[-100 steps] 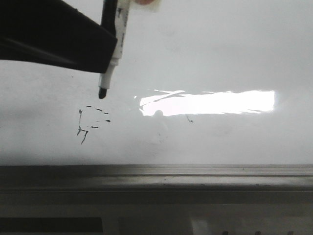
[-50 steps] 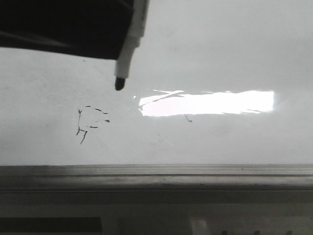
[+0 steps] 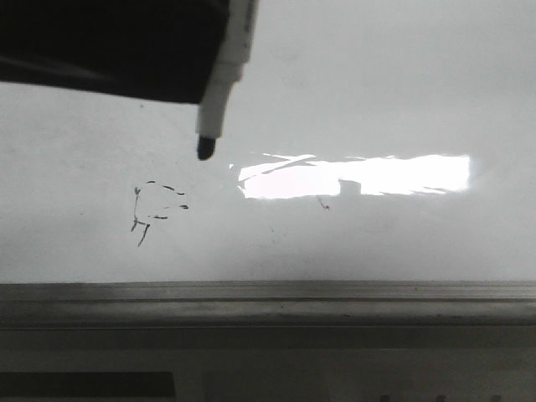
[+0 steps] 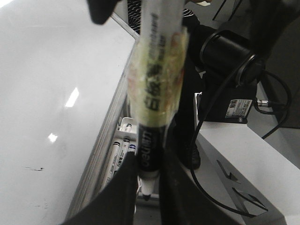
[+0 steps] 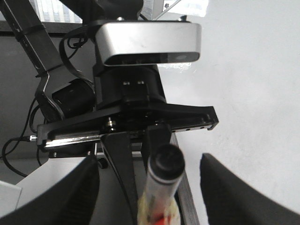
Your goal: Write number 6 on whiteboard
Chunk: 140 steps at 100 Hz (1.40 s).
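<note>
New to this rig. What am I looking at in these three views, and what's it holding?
It is a two-armed robot at a whiteboard. The front view looks forward over the board, and the other two views come from a camera on each wrist. The left fingers are shut on a black-tipped marker. Its tip is near some faint scribbles, and no 6 is drawn yet. I cannot tell whether the tip touches the board. The right fingers are wide open, facing the left arm's wrist camera. Spare markers lie by the board's grey ledge.
</note>
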Motion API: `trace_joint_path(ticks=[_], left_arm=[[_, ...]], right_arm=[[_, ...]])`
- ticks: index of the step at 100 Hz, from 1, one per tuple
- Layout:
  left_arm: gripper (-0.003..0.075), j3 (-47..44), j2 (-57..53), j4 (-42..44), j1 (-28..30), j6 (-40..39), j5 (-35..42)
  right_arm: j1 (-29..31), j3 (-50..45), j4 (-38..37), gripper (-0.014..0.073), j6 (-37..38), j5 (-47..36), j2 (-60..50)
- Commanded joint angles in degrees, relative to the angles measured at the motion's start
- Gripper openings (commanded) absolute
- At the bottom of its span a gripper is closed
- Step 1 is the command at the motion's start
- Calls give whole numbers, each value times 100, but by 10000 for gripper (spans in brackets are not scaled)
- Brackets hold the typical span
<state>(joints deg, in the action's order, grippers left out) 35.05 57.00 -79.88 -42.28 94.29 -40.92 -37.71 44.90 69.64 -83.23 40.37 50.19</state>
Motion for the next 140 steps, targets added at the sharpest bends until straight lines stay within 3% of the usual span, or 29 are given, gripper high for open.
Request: trace_joint_path(ticks=[1,16,43,71,78,93,99,118,140], left_arm=[[-20,145,-87,-350,-5,14,-114],[-20,145,-87,-350,-5,14,-229],[-20,145,-87,-350,-5,14,-360],[4,145,-98,-360,-5,14,-307],[96,145,-142,-433,-5,14,-245],[422,145,-457,-869,-5,14,128],[483,145,-651,-948,-5,14,285],[403,72,-1644,-859,-5,-406,1087],[267,-449,-2875,-909,-5,-1093,2783]], right_arm=[[-40,248,263,419,-97,-163,154],[-40,248,322,374,-97,-163,287],[-40,248,375,-70,-97,182,298],[-40,248,352,-61,-87,55,287],[-40,237,231,-61,-87,-20,274],[-40,97,-24,-60,-87,-98,55],[-40,-43,-24,-60,-87,-214,-130],[-40,-595,-64,-60,-87,-927,-964],[-40,-1131,-418,-60,-87,-2927,-1757]])
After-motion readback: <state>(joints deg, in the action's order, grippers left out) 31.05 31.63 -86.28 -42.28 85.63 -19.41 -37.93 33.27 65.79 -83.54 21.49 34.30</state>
